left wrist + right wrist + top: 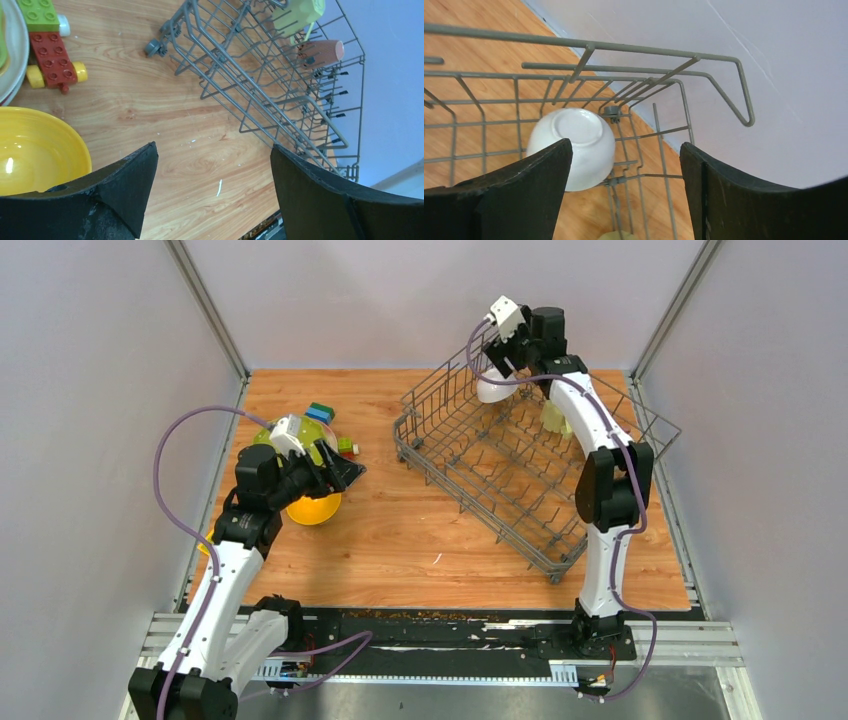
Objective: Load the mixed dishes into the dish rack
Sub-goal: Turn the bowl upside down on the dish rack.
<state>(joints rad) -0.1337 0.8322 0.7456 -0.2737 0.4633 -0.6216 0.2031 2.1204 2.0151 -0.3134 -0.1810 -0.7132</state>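
White bowl (585, 137) inside dish rack (500, 480)

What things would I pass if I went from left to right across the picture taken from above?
Yellow bowl → white bowl → pale green mug. The last two sit inside the gray rack.

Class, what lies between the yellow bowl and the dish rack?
Bare table only, between yellow bowl and dish rack; the left wrist view shows it.
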